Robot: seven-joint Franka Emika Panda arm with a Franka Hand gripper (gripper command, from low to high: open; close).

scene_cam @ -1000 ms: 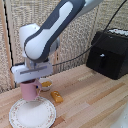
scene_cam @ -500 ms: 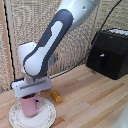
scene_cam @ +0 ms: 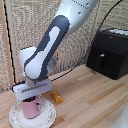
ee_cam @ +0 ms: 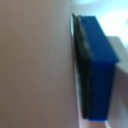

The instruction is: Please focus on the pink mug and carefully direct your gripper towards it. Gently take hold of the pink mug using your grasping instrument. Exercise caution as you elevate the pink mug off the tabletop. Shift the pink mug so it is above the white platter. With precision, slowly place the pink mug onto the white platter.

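The pink mug [scene_cam: 31, 108] stands upright on the white platter [scene_cam: 46, 118] at the exterior view's lower left, its handle toward the exterior view's right. My gripper [scene_cam: 30, 99] comes down on the mug from above, and its pale block sits just over the rim. It is shut on the pink mug. In the wrist view the mug's pink wall [ee_cam: 35, 65] fills most of the picture, and a blue-tipped finger [ee_cam: 98, 70] presses flat against it. The other finger is hidden.
A small orange-yellow object [scene_cam: 57, 96] lies on the wooden table [scene_cam: 95, 105] just beside the platter, to the exterior view's right. A black box [scene_cam: 110, 52] stands at the back right with a dark cable running past it. A woven wall stands behind.
My gripper has come down with the pink mug, from a little above the platter to the platter's surface. The grip has stayed shut.
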